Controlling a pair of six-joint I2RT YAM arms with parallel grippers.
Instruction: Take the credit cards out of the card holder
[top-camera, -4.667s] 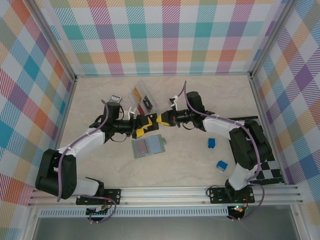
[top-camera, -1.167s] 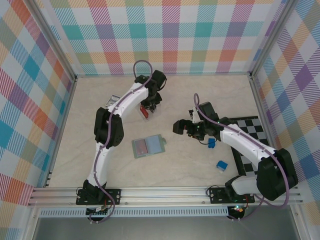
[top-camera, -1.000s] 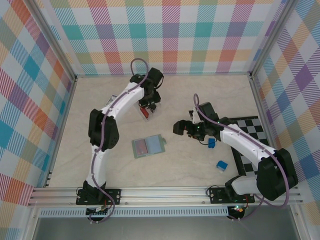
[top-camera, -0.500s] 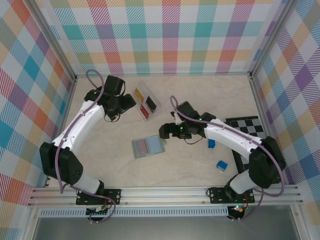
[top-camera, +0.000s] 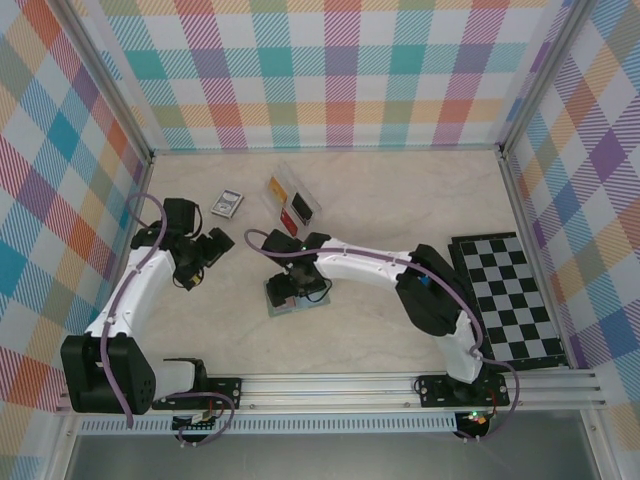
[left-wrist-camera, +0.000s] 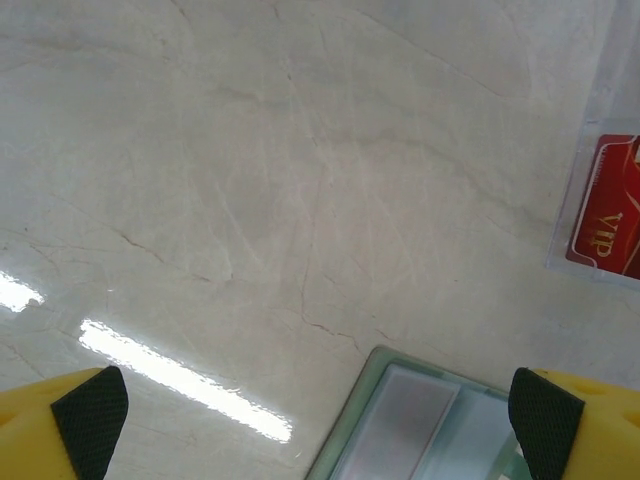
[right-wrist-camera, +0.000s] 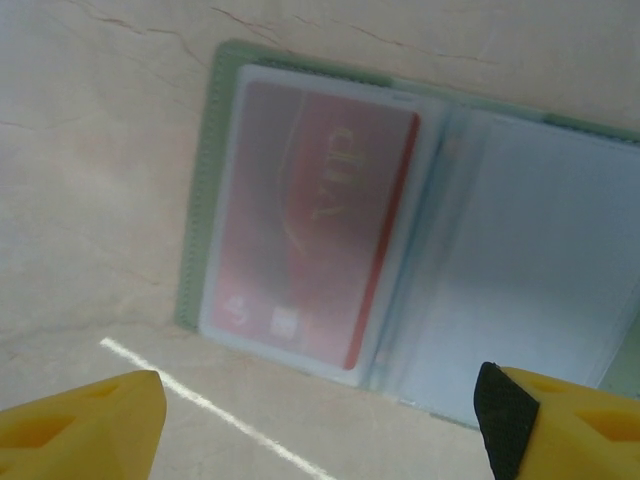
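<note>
**Desk:** What is the right tool (right-wrist-camera: 320, 415) doing over the card holder (right-wrist-camera: 530, 260)?

**Photographer:** It hangs low above the holder, which lies opened flat on the pale, marble-veined bench (left-wrist-camera: 250, 200). Its yellow fingers are spread wide and pinch nothing. A red card (right-wrist-camera: 310, 230) sits in the left pocket.

**Desk:** How should it get that out?

**Photographer:** My read: the pocket is a thin, cloudy plastic sleeve, slick and floppy, while the card is stiff and flat. The sleeve seems to open toward the fold. Best to work a fingertip in there, catch the card's long edge and draw it sideways rather than up, or the soft sage-green cover may lift along with it.

**Desk:** And the left tool (left-wrist-camera: 315, 415)?

**Photographer:** Spread too, and empty, off to the holder's side with one corner of the holder in its sight. It could pin the cover down. A glossy VIP card (left-wrist-camera: 605, 215), red with gold lettering, lies in the clear tray (top-camera: 292, 198) beyond
</note>
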